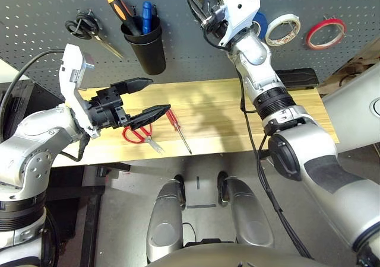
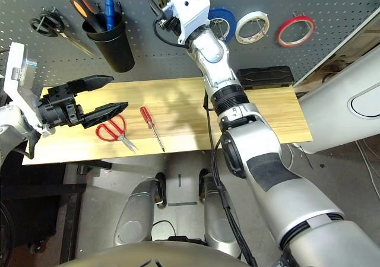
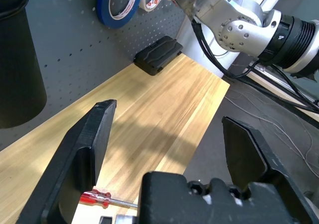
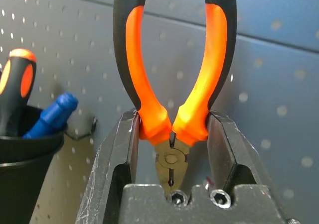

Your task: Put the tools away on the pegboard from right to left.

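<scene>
Pliers (image 4: 172,79) clamped in right gripper (image 4: 172,149), black cup (image 1: 144,44) beside

This looks like a workshop or a robotics lab set up as one. A dark grey pegboard (image 1: 47,6) covers the back wall, hung with black-handled scissors (image 1: 89,31), a black cup (image 1: 145,44) of screwdrivers, and 3 tape rolls: blue (image 2: 224,19), white (image 1: 282,29) and red (image 1: 326,33). Below it runs a pale wooden surface (image 1: 219,110) carrying red-handled scissors (image 1: 141,134) and a small red screwdriver (image 1: 178,130). The floor seems to be bare grey concrete, with loose cables (image 3: 279,112) trailing across it.
</scene>
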Controlling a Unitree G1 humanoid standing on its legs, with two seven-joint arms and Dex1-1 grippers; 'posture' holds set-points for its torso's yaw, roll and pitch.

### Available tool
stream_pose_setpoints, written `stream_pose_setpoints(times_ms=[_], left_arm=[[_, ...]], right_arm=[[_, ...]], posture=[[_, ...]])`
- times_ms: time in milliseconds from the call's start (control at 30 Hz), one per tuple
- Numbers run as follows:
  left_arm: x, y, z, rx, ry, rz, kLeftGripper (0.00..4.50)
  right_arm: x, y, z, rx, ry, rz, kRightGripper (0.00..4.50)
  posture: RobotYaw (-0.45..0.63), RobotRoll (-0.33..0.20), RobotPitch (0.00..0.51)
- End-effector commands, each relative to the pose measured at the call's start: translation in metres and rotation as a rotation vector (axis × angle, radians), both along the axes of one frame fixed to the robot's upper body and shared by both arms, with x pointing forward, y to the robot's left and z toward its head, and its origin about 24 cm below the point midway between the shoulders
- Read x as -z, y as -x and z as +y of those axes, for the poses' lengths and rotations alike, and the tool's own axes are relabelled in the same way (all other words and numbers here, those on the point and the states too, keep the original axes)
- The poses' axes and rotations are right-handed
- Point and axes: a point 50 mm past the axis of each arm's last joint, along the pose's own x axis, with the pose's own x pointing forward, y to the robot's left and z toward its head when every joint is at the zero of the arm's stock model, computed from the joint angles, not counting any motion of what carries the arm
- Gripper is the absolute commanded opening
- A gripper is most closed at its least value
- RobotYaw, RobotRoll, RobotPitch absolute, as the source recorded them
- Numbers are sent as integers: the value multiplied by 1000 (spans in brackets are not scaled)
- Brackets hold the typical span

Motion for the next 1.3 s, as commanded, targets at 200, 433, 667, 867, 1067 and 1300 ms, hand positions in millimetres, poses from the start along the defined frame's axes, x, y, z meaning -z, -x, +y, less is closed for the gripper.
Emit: stream_pose_setpoints(times_ms=[200,433,667,867,1067,1300], left_arm=[[2,2,-3,17,-5,4,4500],[2,0,-5,16,0,-2,4500],[3,-2,-6,18,6,-7,4500],[4,-3,-7,21,10,-11,4500],[7,-3,-8,18,16,-12,4500],[14,-6,-8,20,22,6,4500]], right_arm=[[7,-3,-5,40,-1,22,2086],[15,-5,-7,57,5,60,2086],[20,-8,-9,79,19,92,2086],[25,-6,-6,50,41,106,3384],[16,1,-12,15,40,48,4440],[-8,22,-39,-55,59,-17,4440]], posture=[[102,0,282],[99,0,274],[91,0,268],[88,0,263],[80,0,259],[45,0,247]])
